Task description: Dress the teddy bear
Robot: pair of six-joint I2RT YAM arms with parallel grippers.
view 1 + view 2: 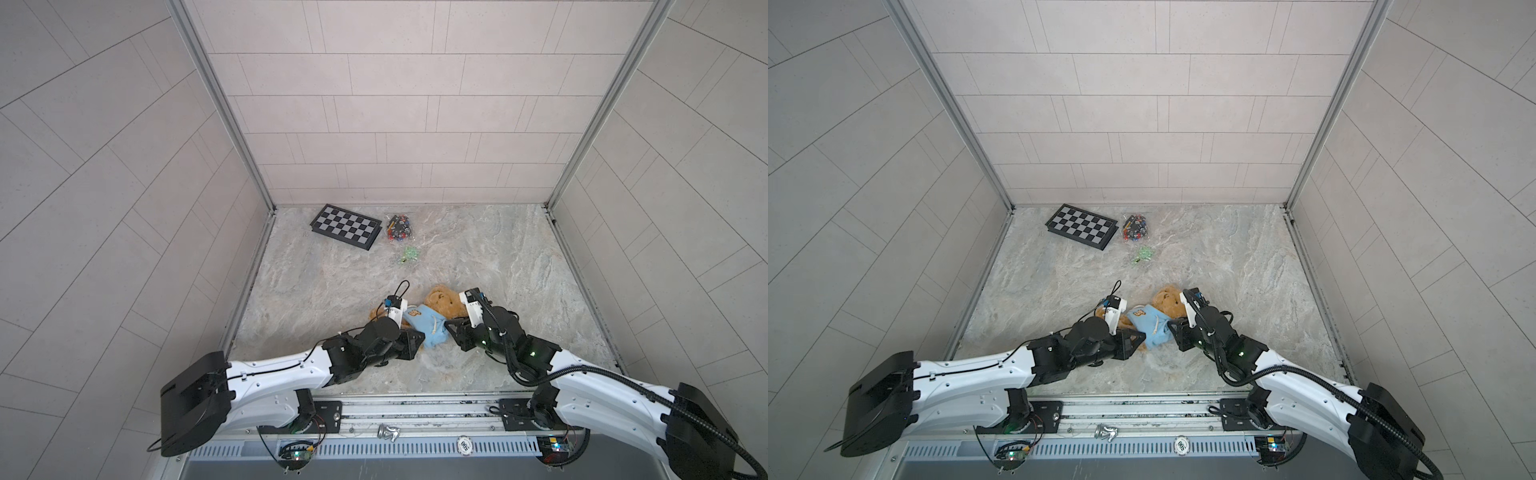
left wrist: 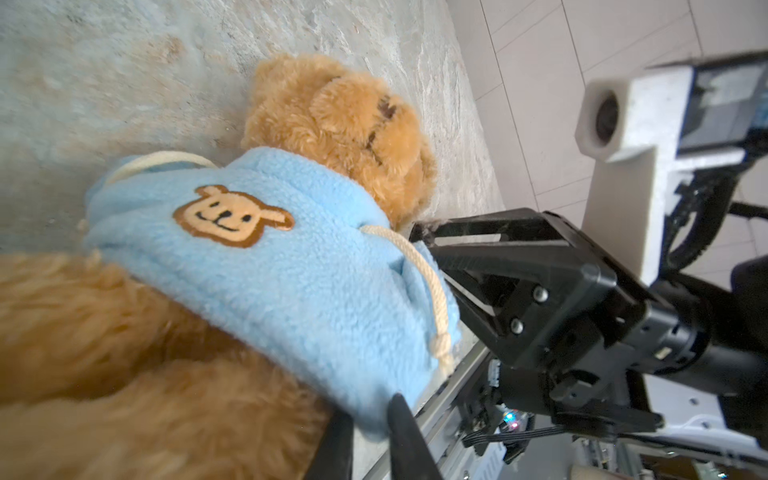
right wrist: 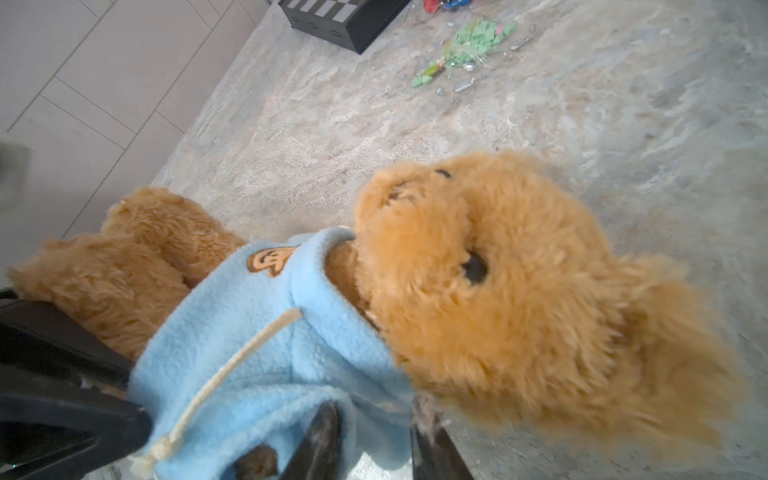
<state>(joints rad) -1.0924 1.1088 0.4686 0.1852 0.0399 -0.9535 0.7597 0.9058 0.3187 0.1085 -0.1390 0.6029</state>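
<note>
The golden-brown teddy bear (image 1: 441, 300) (image 1: 1169, 300) lies on its back on the marble table, head toward the right. A light blue hoodie (image 1: 428, 328) (image 2: 270, 274) (image 3: 257, 353) with a bear-face patch covers its chest; the legs stick out bare. My left gripper (image 1: 419, 341) (image 2: 370, 411) is at the hoodie's lower edge, fingers apart, with the hem just at their tips. My right gripper (image 1: 452, 326) (image 3: 376, 409) is at the hood next to the bear's head (image 3: 519, 291), fingers apart, with loose blue fabric draped between them and over one finger.
A folded chessboard (image 1: 345, 226) lies at the far left of the table. Beside it are a clear bag of coloured pieces (image 1: 400, 227) and a small heap of green pieces (image 1: 409, 253). Tiled walls enclose three sides; a metal rail (image 1: 415, 409) runs along the front.
</note>
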